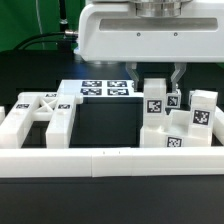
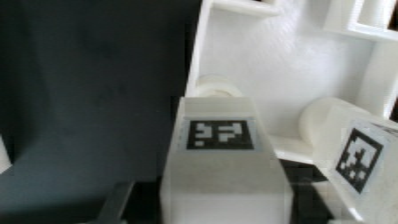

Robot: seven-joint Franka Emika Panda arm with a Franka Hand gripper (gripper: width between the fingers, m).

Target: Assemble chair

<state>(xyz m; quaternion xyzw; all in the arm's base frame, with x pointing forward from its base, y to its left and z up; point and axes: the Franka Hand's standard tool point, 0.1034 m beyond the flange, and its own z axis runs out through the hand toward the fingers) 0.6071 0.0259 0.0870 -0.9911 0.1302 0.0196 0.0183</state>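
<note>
My gripper [image 1: 157, 77] hangs from the arm at the top middle and is shut on a white square-ended chair leg [image 1: 155, 102] with a black-and-white tag. It holds the leg upright over the black table, beside a cluster of white chair parts [image 1: 190, 128] on the exterior view's right. In the wrist view the leg [image 2: 222, 140] fills the middle between the dark fingers [image 2: 139, 198] of my gripper [image 2: 222, 200]. Another tagged part [image 2: 361, 150] lies close beside it. An X-braced frame [image 1: 42, 112] stands on the exterior view's left. I cannot tell if the leg's lower end touches anything.
The marker board [image 1: 104, 88] lies flat behind the middle of the table. The long low white border rail [image 1: 110, 160] runs along the front edge. A white part with a rounded edge [image 2: 249, 60] lies beyond the leg in the wrist view.
</note>
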